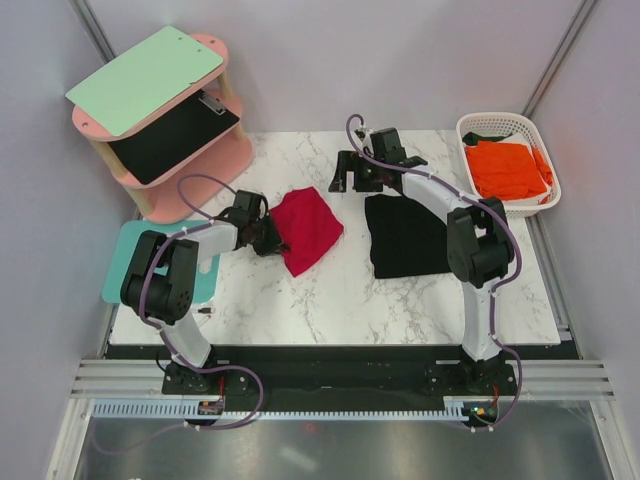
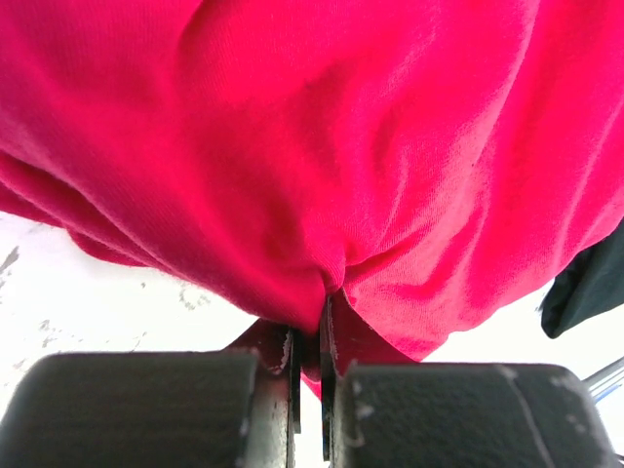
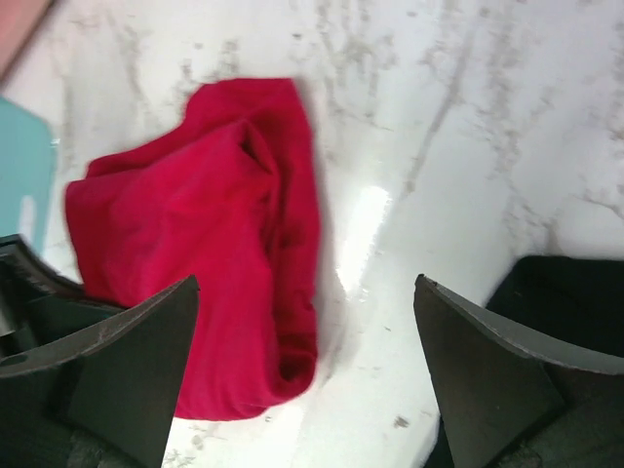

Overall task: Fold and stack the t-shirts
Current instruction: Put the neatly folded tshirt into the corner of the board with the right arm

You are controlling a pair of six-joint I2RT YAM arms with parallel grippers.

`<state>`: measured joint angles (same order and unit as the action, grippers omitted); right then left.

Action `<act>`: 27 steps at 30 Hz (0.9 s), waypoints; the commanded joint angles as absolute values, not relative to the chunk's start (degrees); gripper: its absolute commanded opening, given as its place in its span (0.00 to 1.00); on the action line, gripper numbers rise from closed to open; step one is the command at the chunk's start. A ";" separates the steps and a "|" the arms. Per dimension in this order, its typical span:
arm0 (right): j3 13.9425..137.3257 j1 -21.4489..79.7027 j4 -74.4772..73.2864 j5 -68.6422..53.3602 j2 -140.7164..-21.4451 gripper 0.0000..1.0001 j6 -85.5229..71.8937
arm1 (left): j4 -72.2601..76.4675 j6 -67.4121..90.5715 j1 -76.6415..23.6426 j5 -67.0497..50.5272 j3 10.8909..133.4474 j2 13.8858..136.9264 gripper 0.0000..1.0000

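The crimson red t-shirt (image 1: pixel 306 228) lies bunched on the marble table (image 1: pixel 330 300), left of centre. My left gripper (image 1: pixel 268 234) is shut on its left edge; in the left wrist view the red cloth (image 2: pixel 322 146) is pinched between the two closed fingers (image 2: pixel 283 366). It also shows in the right wrist view (image 3: pixel 210 244). The black t-shirt (image 1: pixel 405 235) lies folded flat to the right; a corner shows in the right wrist view (image 3: pixel 565 292). My right gripper (image 1: pixel 345 172) is open and empty, above the table behind the red shirt. The orange t-shirt (image 1: pixel 508 168) lies in the white basket.
A white basket (image 1: pixel 478 125) stands at the back right. A pink two-tier shelf (image 1: pixel 215 160) at the back left carries a mint-green board (image 1: pixel 145 78) and a black board. A teal mat (image 1: pixel 132 240) lies at the left edge under the left arm.
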<state>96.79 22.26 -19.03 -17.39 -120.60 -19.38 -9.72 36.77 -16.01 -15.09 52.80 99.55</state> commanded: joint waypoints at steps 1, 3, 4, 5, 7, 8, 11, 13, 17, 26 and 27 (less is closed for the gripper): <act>98.44 22.85 -11.78 -28.02 -119.17 0.98 -21.88 | -15.91 32.87 -15.21 -12.13 51.33 98.18 0.02; 99.14 22.94 -11.08 -32.85 -122.07 0.98 -23.81 | -16.35 32.70 -14.86 -12.48 51.24 98.00 0.02; 100.18 22.94 -11.16 -34.70 -123.30 0.98 -24.51 | -16.35 32.61 -14.51 -12.74 51.15 97.91 0.02; 100.28 22.94 -11.25 -37.15 -125.40 0.98 -25.30 | -16.35 32.61 -14.33 -13.09 50.98 97.91 0.02; 99.76 22.85 -10.63 -38.06 -126.65 0.98 -26.28 | -16.43 32.43 -14.15 -13.18 50.89 97.91 0.02; 99.41 22.76 -10.63 -37.97 -127.09 0.98 -26.19 | -16.52 32.34 -14.06 -13.18 50.98 97.91 0.02; 98.09 22.76 -10.99 -37.79 -127.27 0.98 -25.66 | -16.52 32.26 -14.06 -13.18 50.89 97.91 0.02; 97.30 22.85 -11.34 -38.14 -127.18 0.98 -25.32 | -16.52 32.17 -13.97 -13.10 51.06 97.91 0.02; 96.68 22.76 -12.48 -38.41 -127.70 0.98 -24.87 | -16.44 32.08 -13.97 -13.01 51.06 98.00 0.02; 94.05 23.64 -14.93 -39.29 -131.13 0.98 -24.35 | -16.52 32.25 -13.97 -13.18 51.15 98.00 0.02; 93.96 24.08 -15.29 -38.85 -131.22 0.98 -24.08 | -16.44 32.26 -13.97 -13.44 51.33 97.91 0.02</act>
